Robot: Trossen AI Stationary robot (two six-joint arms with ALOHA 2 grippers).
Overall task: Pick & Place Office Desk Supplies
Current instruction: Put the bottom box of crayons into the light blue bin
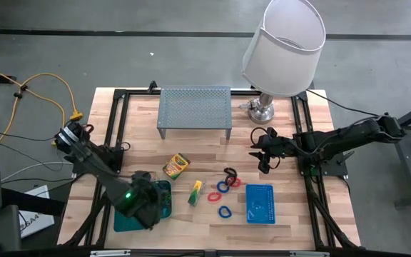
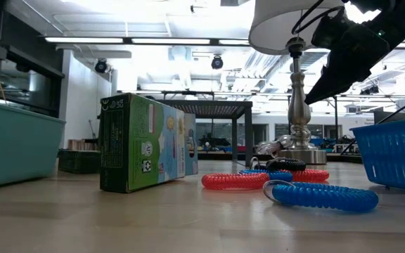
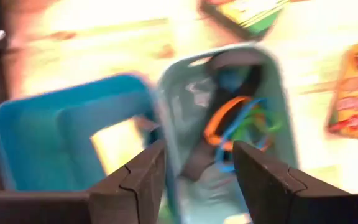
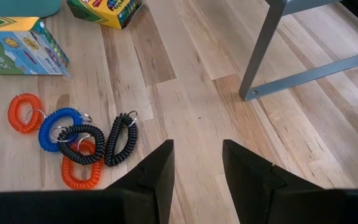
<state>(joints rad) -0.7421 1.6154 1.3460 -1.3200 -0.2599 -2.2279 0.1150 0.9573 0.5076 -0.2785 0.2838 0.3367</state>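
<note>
My left gripper [image 1: 145,203] [image 3: 199,149] is open, low over two teal trays [image 1: 164,191]. The paler tray [image 3: 185,99] holds orange, blue and green bands [image 3: 241,127]; the bluer tray [image 3: 42,143] lies beside it. The crayon box [image 1: 176,165] lies flat on the wood, with a yellow-green box [image 1: 195,193] [image 2: 143,144] nearer. Red, blue and black band loops [image 1: 227,184] [image 4: 79,140] lie between that box and the blue mesh basket [image 1: 260,203]. My right gripper [image 1: 265,158] [image 4: 197,146] is open, raised between the lamp base and the loops. My left gripper comes from above with its fingers [image 3: 142,177] near the paler tray's side wall [image 3: 166,130]. The picture is smeared, and I cannot tell whether a finger touches that wall.
The grey perforated riser [image 1: 195,111] stands at the table's far side, with one leg [image 4: 263,50] ahead of my right gripper. The white-shaded lamp [image 1: 284,50] stands at the far right. Bare wood lies between the riser and the loops.
</note>
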